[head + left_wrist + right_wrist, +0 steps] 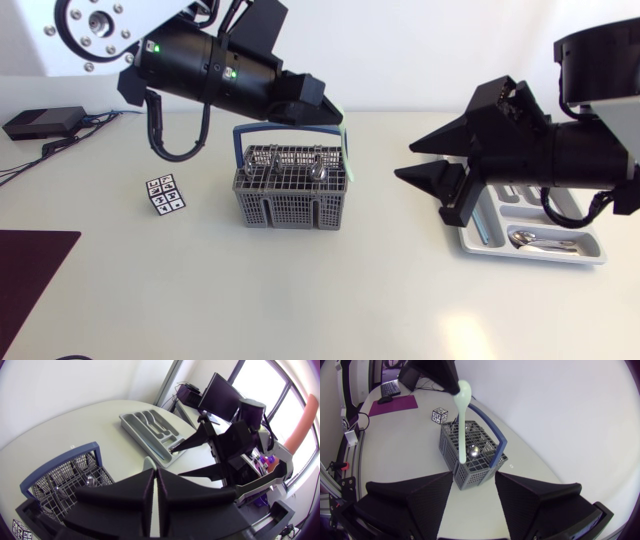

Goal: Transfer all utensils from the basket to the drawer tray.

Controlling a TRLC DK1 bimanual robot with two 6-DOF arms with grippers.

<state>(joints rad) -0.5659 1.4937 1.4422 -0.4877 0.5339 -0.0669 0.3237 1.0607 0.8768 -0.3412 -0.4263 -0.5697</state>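
Observation:
A grey wire basket point(292, 192) with a blue handle stands mid-table with metal utensils point(318, 172) in it. Just above its far right corner my left gripper point(330, 108) is shut on the top of a pale green utensil point(338, 112). In the right wrist view that utensil point(463, 425) hangs straight down from the left gripper point(452, 384) over the basket point(470, 460). My right gripper point(404, 161) is open and empty, between the basket and the grey drawer tray point(592, 256), pointing at the basket. A spoon point(535, 238) lies in the tray.
A small marker cube point(165, 194) sits left of the basket. A dark mat point(25, 270) lies at the table's left front edge and a black box point(42, 122) with cables at the back left. In the left wrist view the tray point(131, 427) lies beyond the basket point(65, 477).

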